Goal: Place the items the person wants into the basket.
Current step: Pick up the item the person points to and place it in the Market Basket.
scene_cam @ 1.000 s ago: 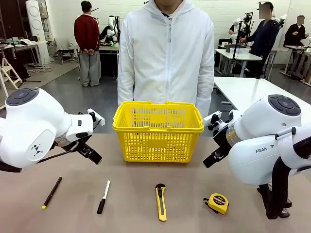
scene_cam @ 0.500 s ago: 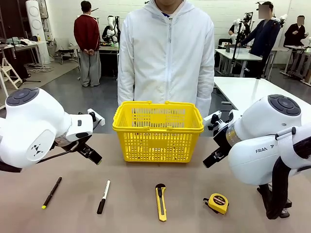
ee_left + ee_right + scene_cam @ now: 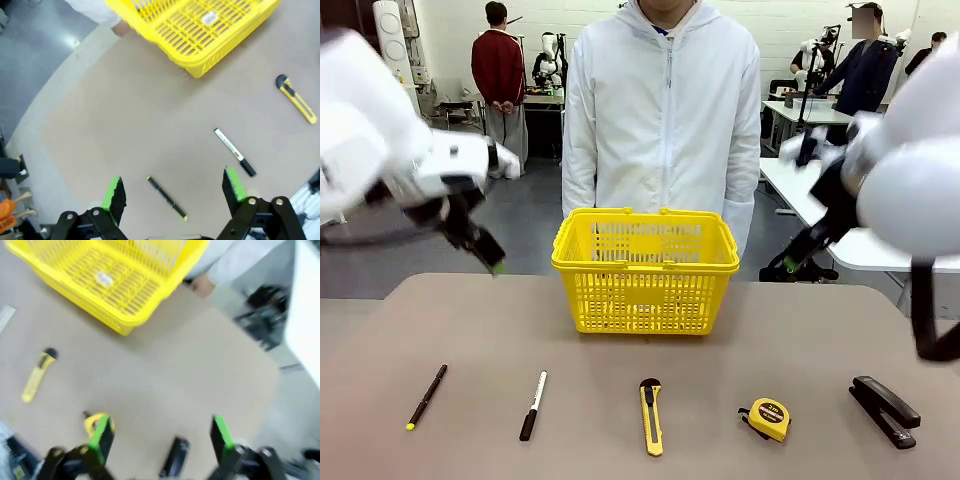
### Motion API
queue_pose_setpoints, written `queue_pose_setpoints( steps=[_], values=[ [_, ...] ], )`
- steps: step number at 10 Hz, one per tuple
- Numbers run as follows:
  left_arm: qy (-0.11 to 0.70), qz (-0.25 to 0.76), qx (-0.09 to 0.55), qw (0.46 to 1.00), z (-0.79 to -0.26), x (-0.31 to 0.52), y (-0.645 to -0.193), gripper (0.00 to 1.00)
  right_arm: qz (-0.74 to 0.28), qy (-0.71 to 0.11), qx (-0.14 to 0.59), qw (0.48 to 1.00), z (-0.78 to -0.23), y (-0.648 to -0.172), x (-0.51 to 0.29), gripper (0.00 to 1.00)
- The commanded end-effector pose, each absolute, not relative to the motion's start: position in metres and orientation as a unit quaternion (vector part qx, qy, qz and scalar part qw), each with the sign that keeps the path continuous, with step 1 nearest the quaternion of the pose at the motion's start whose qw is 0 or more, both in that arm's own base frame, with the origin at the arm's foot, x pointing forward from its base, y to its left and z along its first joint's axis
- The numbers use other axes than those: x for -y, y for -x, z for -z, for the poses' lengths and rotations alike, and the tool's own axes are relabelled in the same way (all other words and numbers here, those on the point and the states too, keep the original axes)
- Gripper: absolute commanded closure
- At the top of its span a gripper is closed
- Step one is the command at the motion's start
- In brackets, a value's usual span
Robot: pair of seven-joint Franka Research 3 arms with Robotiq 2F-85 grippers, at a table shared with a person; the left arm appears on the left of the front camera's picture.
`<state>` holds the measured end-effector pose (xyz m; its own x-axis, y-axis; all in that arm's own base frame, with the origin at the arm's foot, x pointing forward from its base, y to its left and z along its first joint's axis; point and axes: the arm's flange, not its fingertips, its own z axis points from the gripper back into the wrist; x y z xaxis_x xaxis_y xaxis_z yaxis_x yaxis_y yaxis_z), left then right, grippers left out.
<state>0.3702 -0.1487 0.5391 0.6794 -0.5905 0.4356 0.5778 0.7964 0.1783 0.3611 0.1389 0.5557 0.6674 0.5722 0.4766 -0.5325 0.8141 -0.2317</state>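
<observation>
Since left arm (image 3: 370,150) and right arm (image 3: 915,185) swung upward, stapler (image 3: 885,410) now exposed; both jaws spread wide, empty.

One yellow basket (image 3: 645,300), one black pen (image 3: 426,397), one white marker (image 3: 532,405), one yellow utility knife (image 3: 651,416), one tape measure (image 3: 768,418) and one black object (image 3: 886,410), apparently a stapler, on one tabletop (image 3: 620,360).

blk pen (image 3: 426,397), yel tip: tbl (image 3: 620,355) L end | util knife (image 3: 650,416): mid | blk stapler (image 3: 885,410) (prob.): R end
</observation>
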Motion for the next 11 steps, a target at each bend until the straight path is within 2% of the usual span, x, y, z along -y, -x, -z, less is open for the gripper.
queue_pose_setpoints(
  steps=[1, 3, 4, 5, 9, 10, 11],
  values=[
    [-0.03, 0.332, 0.242, 0.911, -0.602, 0.161, -0.378, 0.0, -0.285, 0.045, 0.267, 0.92, -0.625, -0.36, -0.153, 0.0],
    [-0.042, 0.322, 0.253, 0.911, -0.642, 0.165, -0.37, 0.0, -0.283, 0.054, 0.272, 0.918, -0.66, -0.343, -0.161, 0.0],
    [-0.064, 0.317, 0.25, 0.913, -0.644, 0.167, -0.365, 0.0, -0.28, 0.061, 0.27, 0.919, -0.661, -0.34, -0.162, 0.0],
    [-0.022, 0.328, 0.257, 0.909, -0.645, 0.163, -0.36, 0.0, -0.294, 0.042, 0.28, 0.913, -0.669, -0.334, -0.152, 0.0],
    [-0.03, 0.327, 0.255, 0.909, -0.65, 0.165, -0.361, 0.0, -0.292, 0.043, 0.278, 0.914, -0.674, -0.334, -0.156, 0.0],
    [0.061, 0.345, 0.247, 0.904, -0.665, 0.129, -0.353, 0.0, -0.293, -0.017, 0.285, 0.913, -0.674, -0.317, -0.116, 0.0],
    [0.117, 0.355, 0.249, 0.894, -0.677, 0.088, -0.342, 0.0, -0.287, -0.068, 0.302, 0.906, -0.676, -0.295, -0.073, 0.0]
  ],
)
